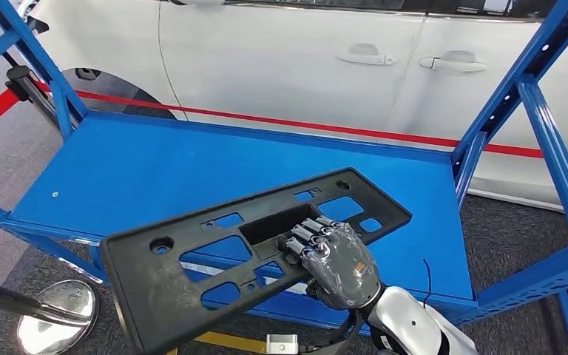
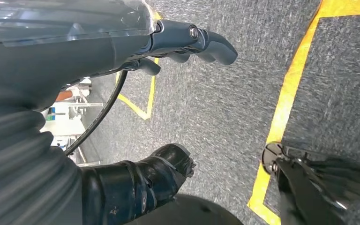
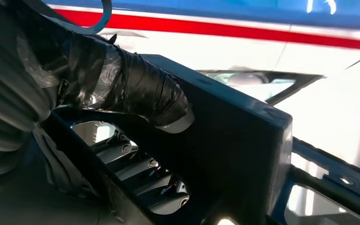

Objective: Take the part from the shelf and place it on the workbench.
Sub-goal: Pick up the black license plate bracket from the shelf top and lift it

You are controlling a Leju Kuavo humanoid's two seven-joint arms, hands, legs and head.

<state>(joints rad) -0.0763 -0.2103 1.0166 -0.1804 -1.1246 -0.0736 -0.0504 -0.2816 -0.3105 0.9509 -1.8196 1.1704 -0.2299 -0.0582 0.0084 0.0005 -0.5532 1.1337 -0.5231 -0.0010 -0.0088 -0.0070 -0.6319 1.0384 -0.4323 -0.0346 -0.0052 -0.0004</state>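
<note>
Black plastic part (image 1: pixel 214 251), a long flat panel with cut-outs, held tilted over the near edge of the blue shelf (image 1: pixel 140 166), its near-left end overhanging the floor. Right hand (image 1: pixel 333 259) grips the part at its near long edge, fingers (image 1: pixel 307 235) curled over the top and into a central recess, thumb (image 3: pixel 140 91) pressed against the other face. Left hand (image 2: pixel 187 44) hangs above grey carpet, fingers loosely curled, holding nothing. White car (image 1: pixel 303 52) beyond the shelf.
</note>
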